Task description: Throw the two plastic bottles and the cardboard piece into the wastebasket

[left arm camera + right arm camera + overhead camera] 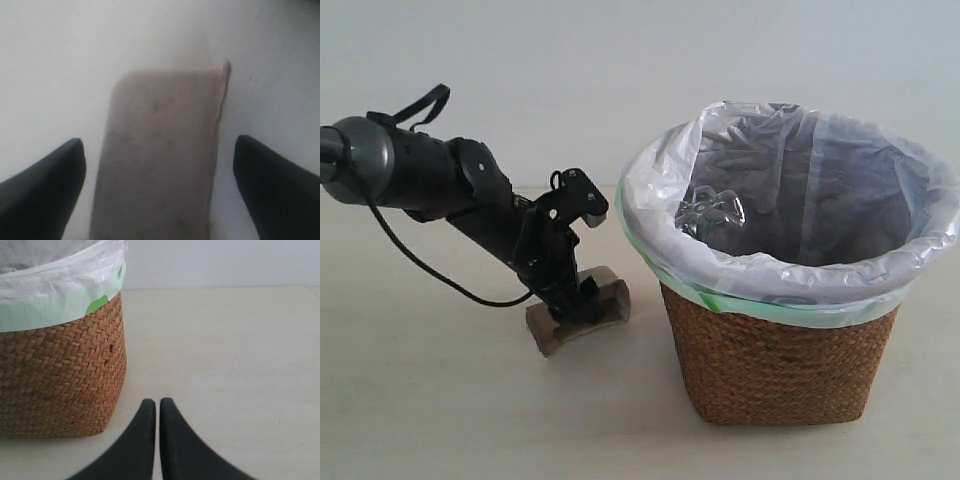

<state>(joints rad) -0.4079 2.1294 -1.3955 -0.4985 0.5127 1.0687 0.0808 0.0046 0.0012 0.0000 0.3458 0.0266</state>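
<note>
Left gripper (157,147) sits low over the cardboard piece (610,298), which lies on the worktop (440,400) just left of the wastebasket (780,360). Its jaws are spread either side of the piece without gripping, probably lined up for a pinch. Right gripper (158,407) is beside the basket wall, jaws closed, empty.

Count: one cardboard piece, one wastebasket, and one clear bottle (710,212) visible inside it. Second bottle not seen.

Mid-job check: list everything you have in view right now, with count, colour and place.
wastebasket: one, brown wicker, on the table
bag liner: one, white with green edge, lining the wastebasket
plastic bottle: one visible, clear, inside the wastebasket
cardboard piece: one, grey-brown, on the table, left of the wastebasket in the exterior view
table: one, pale beige, under everything
left gripper: one, black, open around the cardboard piece
right gripper: one, black, shut, beside the wastebasket
</note>
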